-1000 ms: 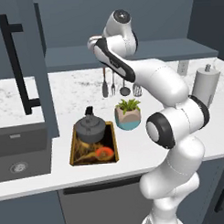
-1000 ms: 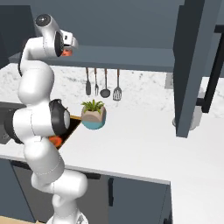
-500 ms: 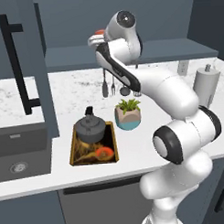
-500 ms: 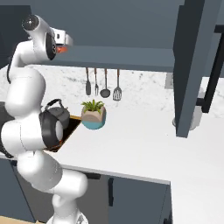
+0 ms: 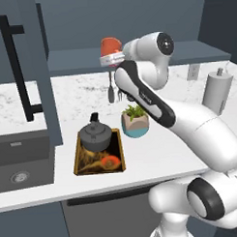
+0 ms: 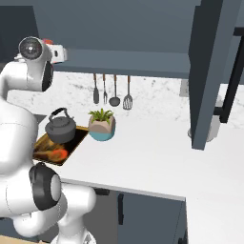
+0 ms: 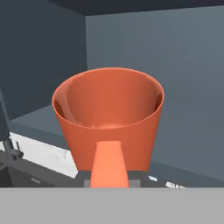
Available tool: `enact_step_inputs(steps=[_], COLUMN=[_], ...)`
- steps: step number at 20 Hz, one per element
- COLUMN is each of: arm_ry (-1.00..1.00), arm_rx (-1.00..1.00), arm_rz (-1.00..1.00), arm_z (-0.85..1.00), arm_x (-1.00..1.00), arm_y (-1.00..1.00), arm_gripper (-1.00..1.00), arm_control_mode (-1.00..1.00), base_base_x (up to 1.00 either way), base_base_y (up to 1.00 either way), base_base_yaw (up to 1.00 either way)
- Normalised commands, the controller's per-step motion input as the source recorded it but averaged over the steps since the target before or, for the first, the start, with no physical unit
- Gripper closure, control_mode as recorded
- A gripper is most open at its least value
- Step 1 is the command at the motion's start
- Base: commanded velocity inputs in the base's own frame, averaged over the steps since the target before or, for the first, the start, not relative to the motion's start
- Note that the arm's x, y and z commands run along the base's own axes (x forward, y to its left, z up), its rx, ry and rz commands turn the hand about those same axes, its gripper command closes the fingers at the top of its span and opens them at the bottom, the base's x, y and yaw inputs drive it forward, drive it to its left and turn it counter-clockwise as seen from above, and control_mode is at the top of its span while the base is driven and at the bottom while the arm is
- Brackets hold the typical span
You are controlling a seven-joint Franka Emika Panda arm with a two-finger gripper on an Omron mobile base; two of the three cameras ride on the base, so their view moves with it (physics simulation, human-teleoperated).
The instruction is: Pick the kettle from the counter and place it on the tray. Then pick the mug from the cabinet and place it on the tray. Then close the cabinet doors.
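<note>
The orange-red mug (image 7: 109,109) is held in the air in front of the cabinet shelf (image 7: 37,118), its handle pointing at the camera. My gripper (image 7: 109,177) is shut on that handle. From the left base the mug (image 5: 110,45) sits just above the gripper (image 5: 110,59) in front of the shelf. From the right base a sliver of the mug (image 6: 47,42) peeks out behind the gripper (image 6: 58,51). The dark kettle (image 5: 95,135) rests upright on the gold-rimmed tray (image 5: 76,160) on the counter (image 5: 155,153); from the right, kettle (image 6: 61,127) and tray (image 6: 45,143).
Both cabinet doors stand open: the left one (image 5: 36,70) with its black bar handle (image 5: 17,66), the right one (image 6: 209,71). A potted plant (image 5: 135,122) is beside the tray. Utensils (image 6: 112,90) hang on the backsplash. A grey cylinder (image 5: 217,90) is at the right, a sink (image 5: 15,162) at the left.
The fingers have closed on the mug's handle. The arm's elbow has swung round while the hand moved back from the shelf with the mug.
</note>
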Motion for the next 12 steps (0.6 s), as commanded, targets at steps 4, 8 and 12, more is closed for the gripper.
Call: enact_step_inputs(steps=[4, 8, 12], arm_ry=[0.15, 0.24, 0.12], arm_rx=[-0.18, -0.23, -0.11], arm_rz=[0.55, 0.59, 0.48], arm_z=[0.03, -0.04, -0.54], arm_x=[-1.00, -0.85, -0.76], arm_y=[-0.05, 0.00, 0.00], arm_gripper=[1.00, 1.00, 1.00], arm_control_mode=[-1.00, -1.00, -1.00], base_base_x=[0.00, 0.00, 0.00], base_base_y=[0.00, 0.00, 0.00], base_base_yaw=[0.00, 0.00, 0.00])
